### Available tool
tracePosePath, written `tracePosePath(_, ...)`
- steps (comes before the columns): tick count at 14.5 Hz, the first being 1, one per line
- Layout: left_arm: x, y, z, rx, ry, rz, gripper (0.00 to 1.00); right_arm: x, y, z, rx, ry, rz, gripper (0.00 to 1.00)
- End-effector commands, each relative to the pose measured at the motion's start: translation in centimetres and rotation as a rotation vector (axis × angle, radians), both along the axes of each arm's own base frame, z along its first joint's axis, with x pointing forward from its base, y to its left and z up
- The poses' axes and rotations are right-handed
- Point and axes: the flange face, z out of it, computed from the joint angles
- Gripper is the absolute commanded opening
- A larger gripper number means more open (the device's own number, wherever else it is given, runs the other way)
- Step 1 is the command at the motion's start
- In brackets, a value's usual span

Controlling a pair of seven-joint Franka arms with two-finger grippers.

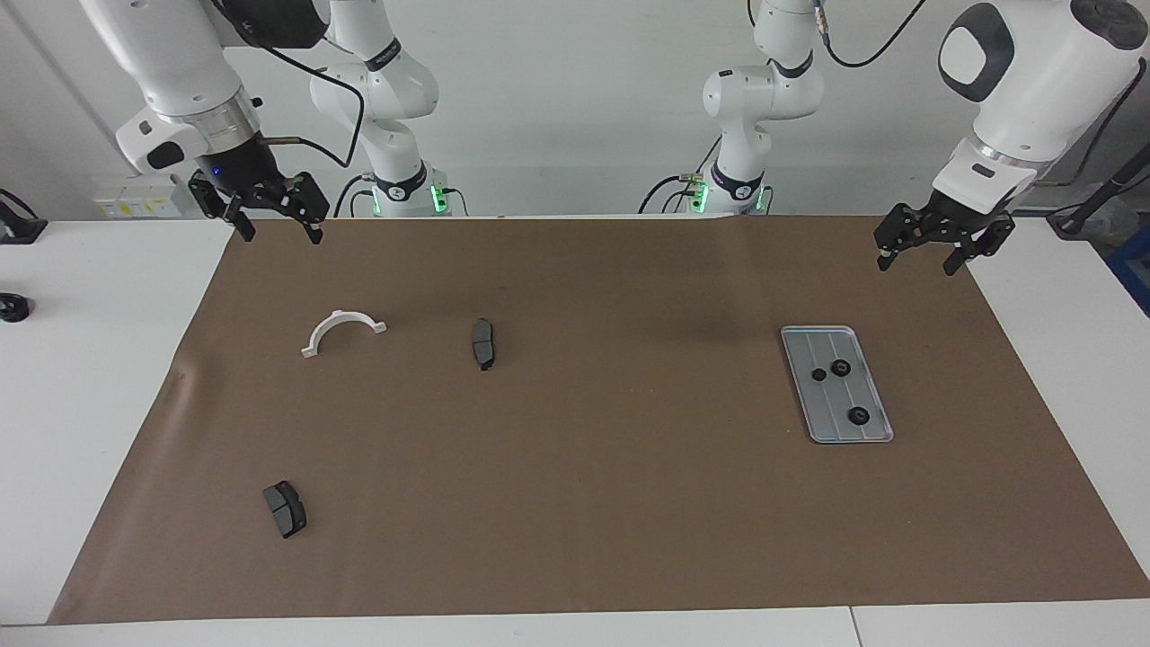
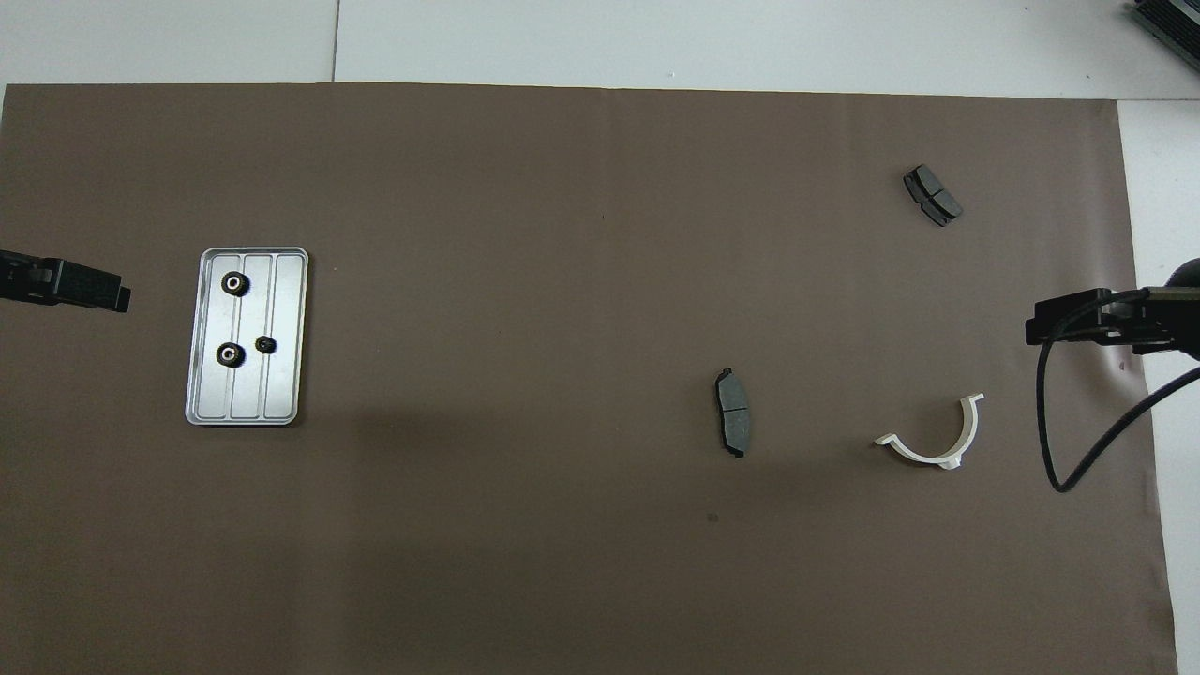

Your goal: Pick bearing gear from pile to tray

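Three small black bearing gears (image 1: 841, 367) (image 2: 231, 353) lie in the silver grooved tray (image 1: 876, 429) (image 2: 286, 384) at the left arm's end of the brown mat. The pile, toward the right arm's end, shows as two dark brake pads (image 1: 483, 343) (image 1: 285, 509) and a white half-ring bracket (image 1: 343, 331) (image 2: 937, 441). My left gripper (image 1: 916, 265) hangs open and empty over the mat's edge, apart from the tray. Over the mat's edge at the right arm's end, my right gripper (image 1: 280, 236) waits open and empty above the bracket's side of the mat.
The brown mat (image 1: 593, 503) covers most of the white table. A black cable (image 2: 1045, 422) loops down from the right arm over the mat's edge. A small dark object (image 1: 13, 307) sits on the bare table at the right arm's end.
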Motion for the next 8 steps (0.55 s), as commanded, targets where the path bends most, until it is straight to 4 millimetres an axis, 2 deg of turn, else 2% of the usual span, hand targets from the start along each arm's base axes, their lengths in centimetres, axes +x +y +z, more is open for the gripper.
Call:
tracePosePath(1, -0.52, -0.7, 0.62, -0.016, 0.027, -0.019, 1.0, 0.02, 0.15, 0.11, -0.001, 0.003, -0.003, 1.0)
tracePosePath(8, -0.91, -0.87, 0.37, -0.015, 0.042, -0.018, 1.0, -0.02, 0.15, 0.27, -0.001, 0.0, -0.003, 1.0)
